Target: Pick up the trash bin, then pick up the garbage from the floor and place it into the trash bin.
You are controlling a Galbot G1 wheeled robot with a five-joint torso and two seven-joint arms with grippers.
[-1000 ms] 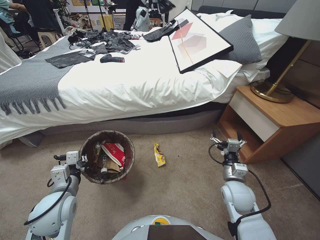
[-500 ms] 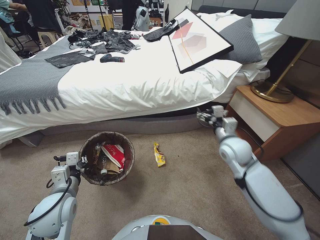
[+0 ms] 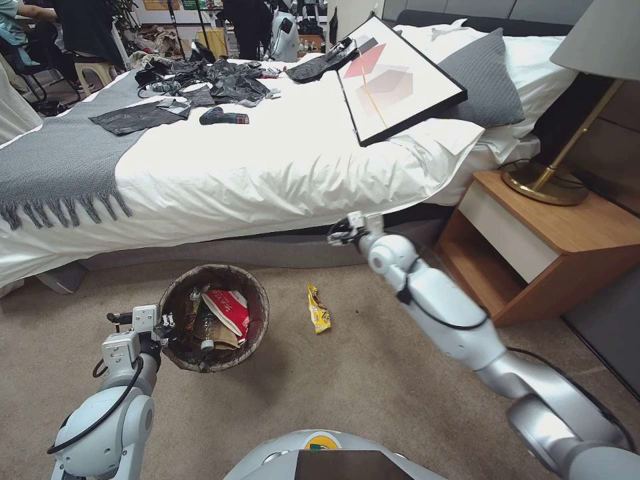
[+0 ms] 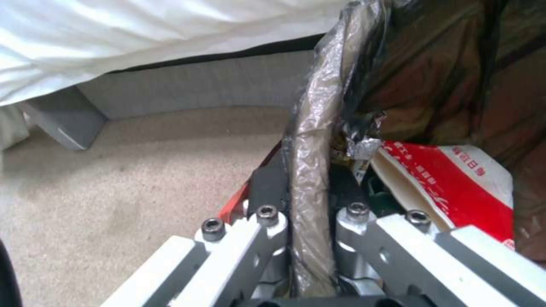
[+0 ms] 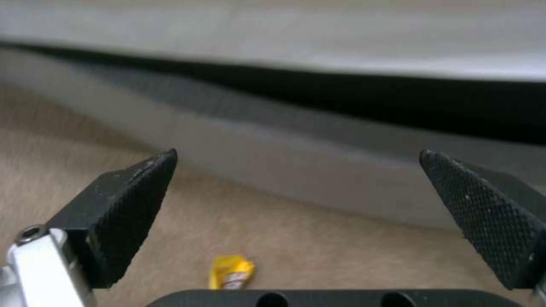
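Spanning the far side of the scene: the bed (image 3: 267, 167), white duvet hanging toward the carpet, with a framed picture (image 3: 393, 83) lying on it; no legible writing is made out on either.
Trash bin (image 3: 175, 293): held just clear of or on the carpet near the bed base, its rim pinched at the robot's left side; it is judged light and fairly stiff, but the dark liner (image 4: 310, 140) folded over the rim is thin and slippery, so the hold could creep.
Left claw (image 3: 162, 325): closed on the bin's rim, one finger outside the wall and one inside, with the liner trapped between them.
Right claw (image 5: 296, 221): spread wide and carrying nothing, reached forward low in front of the bed base, above and beyond the yellow wrapper.
Red-white packet (image 3: 230, 308): lying inside the bin on top of other litter; printed characters are visible on the red band but cannot be read.
Yellow wrapper (image 3: 319, 310): flat on the carpet between the bin and the nightstand (image 3: 560, 247), well apart from both; judged feather-light, limp and crinkly, best nipped across its narrow middle or a raised end; its print cannot be read.
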